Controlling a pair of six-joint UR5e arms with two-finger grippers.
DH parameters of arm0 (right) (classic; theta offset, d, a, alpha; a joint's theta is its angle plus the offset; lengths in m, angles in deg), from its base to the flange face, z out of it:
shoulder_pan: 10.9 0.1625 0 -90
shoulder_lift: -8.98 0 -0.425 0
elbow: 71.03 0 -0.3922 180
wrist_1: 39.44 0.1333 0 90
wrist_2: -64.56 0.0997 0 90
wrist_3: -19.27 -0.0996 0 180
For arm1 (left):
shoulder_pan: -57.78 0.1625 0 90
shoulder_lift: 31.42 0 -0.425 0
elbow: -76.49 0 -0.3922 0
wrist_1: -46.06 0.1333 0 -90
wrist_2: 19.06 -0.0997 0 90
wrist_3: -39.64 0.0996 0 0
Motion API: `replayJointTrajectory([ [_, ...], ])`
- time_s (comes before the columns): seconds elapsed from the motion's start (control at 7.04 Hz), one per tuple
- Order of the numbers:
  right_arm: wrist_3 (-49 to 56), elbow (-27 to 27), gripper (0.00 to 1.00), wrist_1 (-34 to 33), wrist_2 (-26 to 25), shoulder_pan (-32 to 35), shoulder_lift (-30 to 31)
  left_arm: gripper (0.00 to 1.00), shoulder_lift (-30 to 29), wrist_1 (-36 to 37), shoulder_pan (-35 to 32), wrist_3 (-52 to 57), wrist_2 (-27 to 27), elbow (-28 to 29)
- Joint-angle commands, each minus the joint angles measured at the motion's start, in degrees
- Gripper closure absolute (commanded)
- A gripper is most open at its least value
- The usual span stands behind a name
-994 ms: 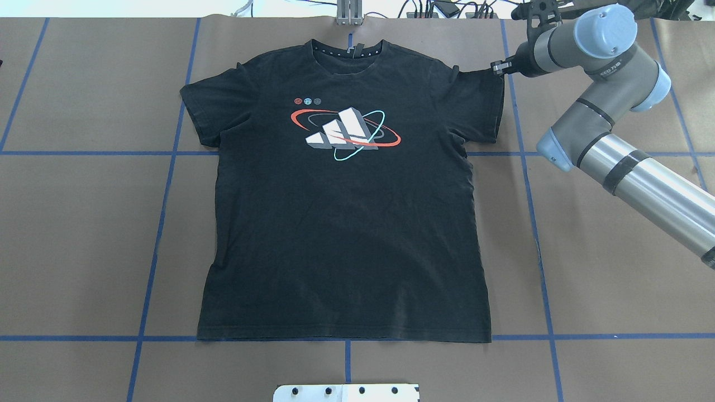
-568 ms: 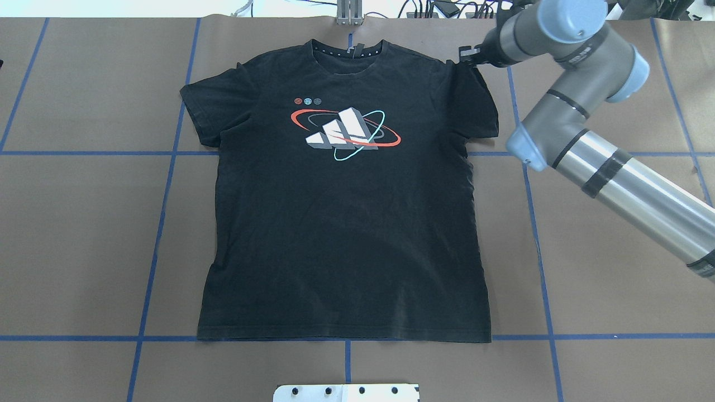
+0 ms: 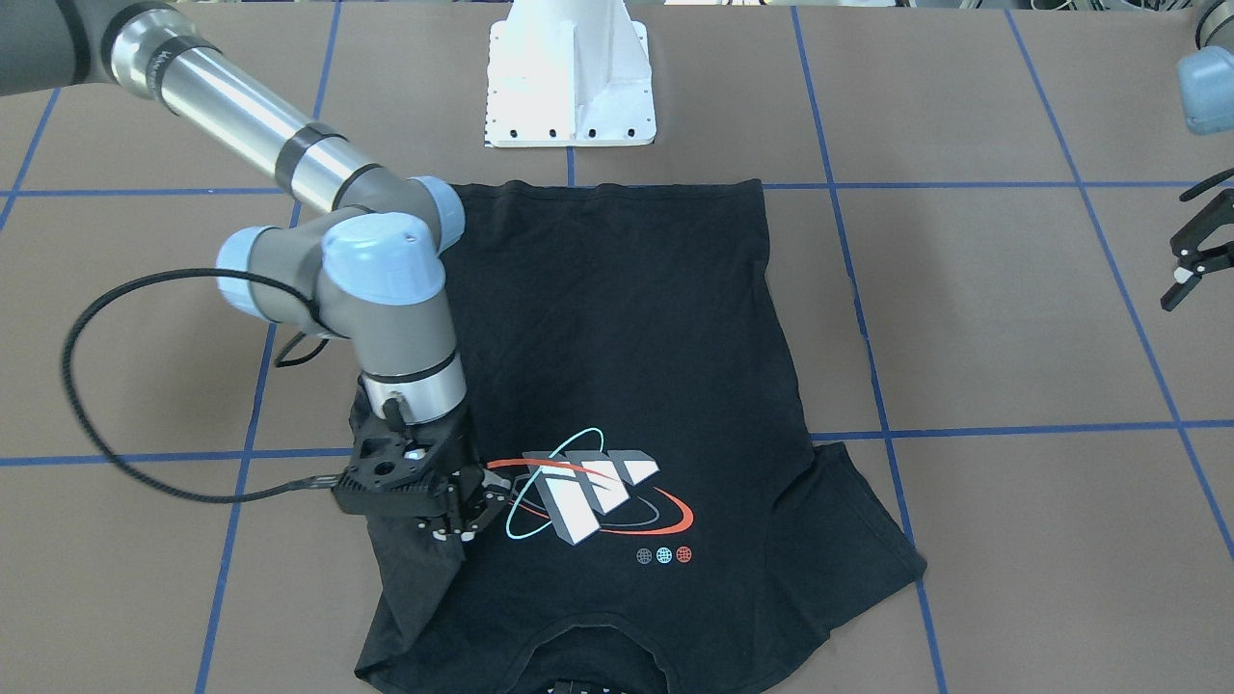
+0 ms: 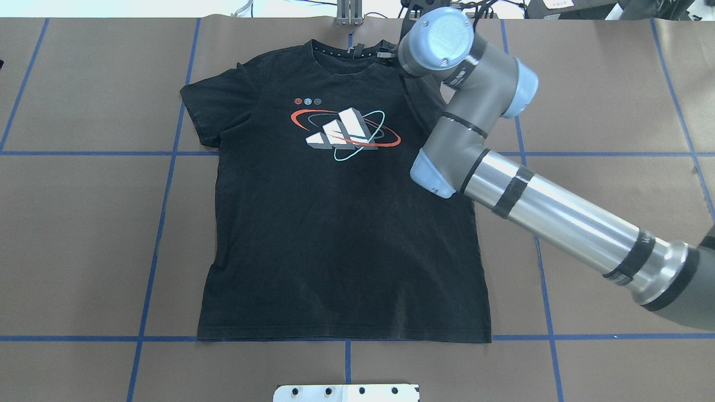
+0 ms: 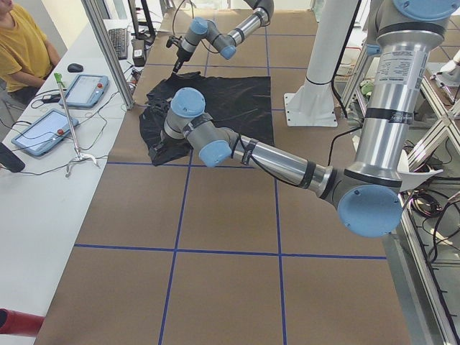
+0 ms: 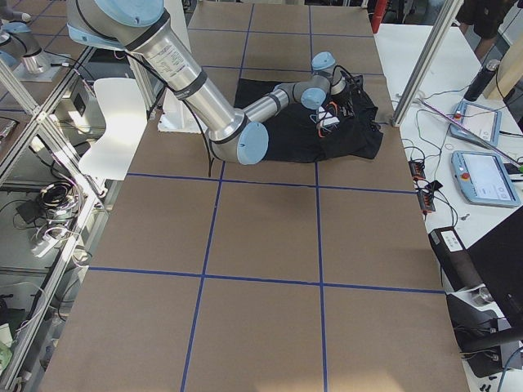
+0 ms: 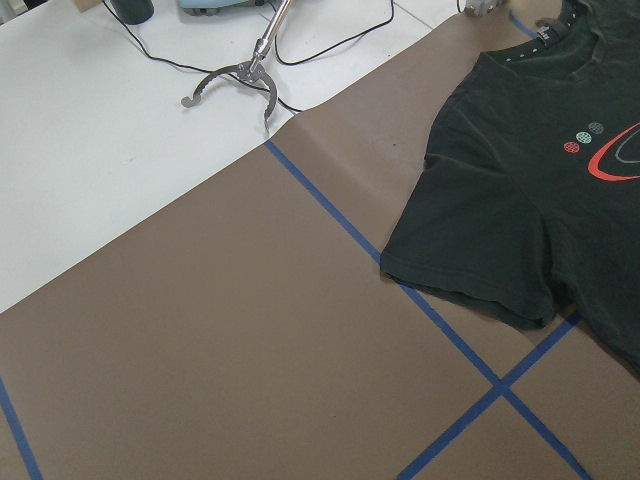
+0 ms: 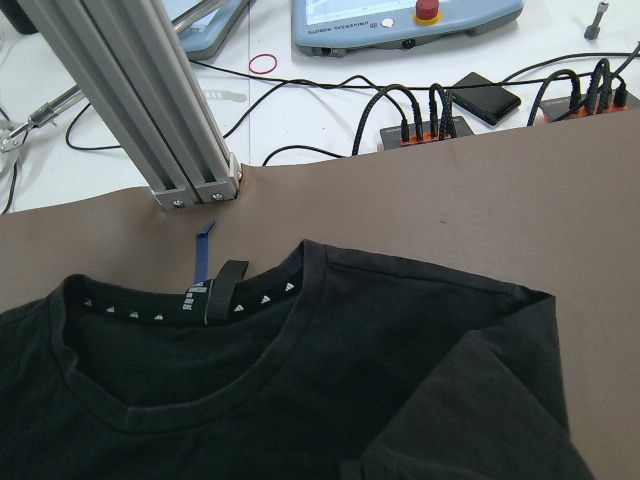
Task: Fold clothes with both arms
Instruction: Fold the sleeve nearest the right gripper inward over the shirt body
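Note:
A black T-shirt (image 4: 335, 234) lies flat, front up, with its block-and-ring graphic (image 4: 345, 134) showing and the collar at the far edge. In the front-facing view my right gripper (image 3: 469, 513) is shut on the right sleeve and holds it over the chest, beside the graphic. From overhead the right wrist (image 4: 438, 39) hides that gripper. The folded sleeve (image 8: 470, 410) lies next to the collar (image 8: 150, 400). My left gripper (image 3: 1191, 260) hangs open, well off to the shirt's left side. The left sleeve (image 7: 480, 230) lies flat.
The white pedestal base (image 3: 571, 77) stands at the hem side. An aluminium post (image 8: 150, 110) and cables with power strips (image 8: 450, 120) sit just past the collar edge. Blue tape lines (image 4: 162, 223) grid the brown table. Tablets (image 6: 482, 175) lie on the operators' bench.
My right arm has swung left from the shirt's right edge toward the collar. It has drawn the right sleeve inward over the body. The rest of the shirt has not shifted.

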Motion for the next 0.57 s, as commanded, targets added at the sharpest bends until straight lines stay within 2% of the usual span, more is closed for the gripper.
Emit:
replayJointTrajectory([
  [0.0,-4.49,5.65,1.00,-0.39,-5.67,-3.18,-3.57,0.00,0.00,0.00,0.00,0.02,-0.09,0.10],
  [0.28,-4.84,7.44,1.00,-0.31,-5.94,-3.28,-4.73,0.00,0.00,0.00,0.00,0.02,-0.09,0.10],
  [0.43,-4.84,7.53,0.01,-0.31,-6.03,-3.28,-4.64,0.00,0.00,0.09,0.00,0.02,-0.09,0.10],
])
